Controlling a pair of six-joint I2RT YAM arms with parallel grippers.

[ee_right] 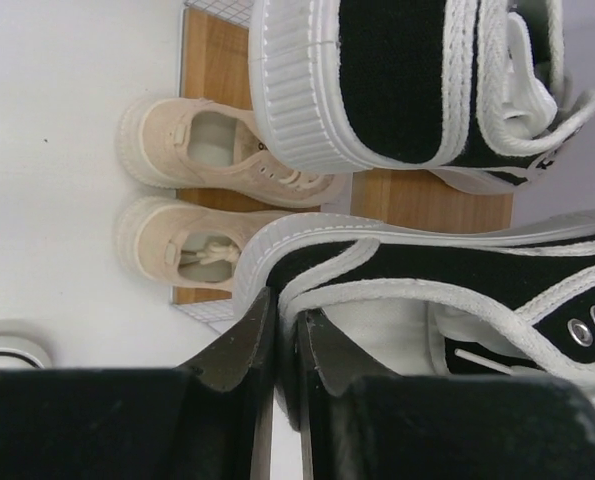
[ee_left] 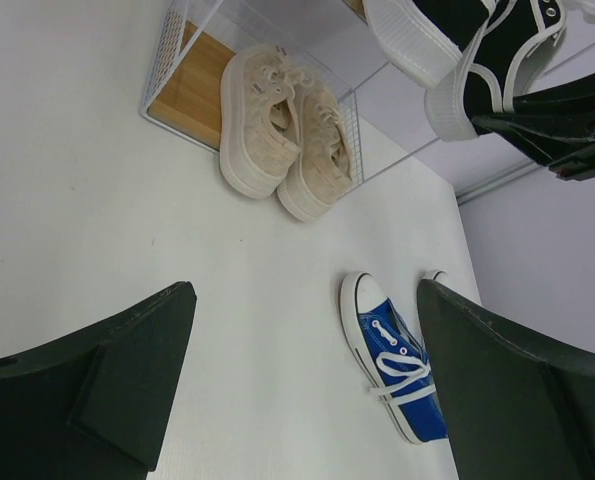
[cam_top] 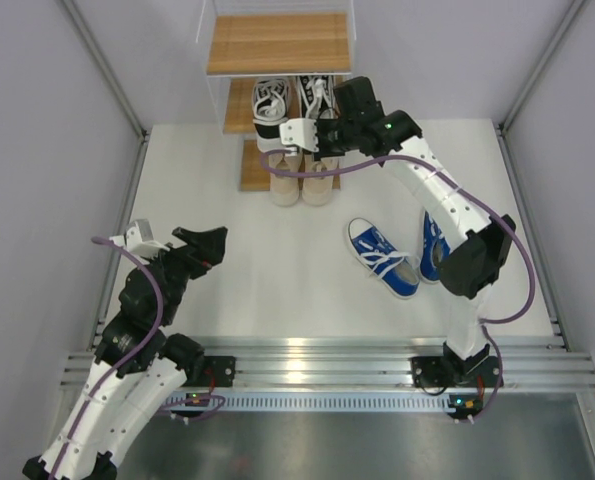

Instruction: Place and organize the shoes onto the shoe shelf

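The shoe shelf [cam_top: 277,42] stands at the far middle of the table. Two beige shoes [cam_top: 301,178] sit side by side on its bottom board, seen too in the left wrist view [ee_left: 287,130] and the right wrist view [ee_right: 227,140]. One black-and-white shoe [cam_top: 270,100] rests on the middle board. My right gripper [cam_top: 322,130] is shut on the heel collar of the second black-and-white shoe [ee_right: 457,280], held beside the first [ee_right: 397,80] at the middle tier. Two blue shoes [cam_top: 382,257] lie on the table at right. My left gripper [cam_top: 202,245] is open and empty, high at left.
The right arm's forearm reaches over the second blue shoe [cam_top: 432,245]. Grey walls with metal posts close in both sides of the white table [cam_top: 227,260]. The shelf's top board carries nothing. One blue shoe [ee_left: 392,360] lies between my left fingers' line of sight.
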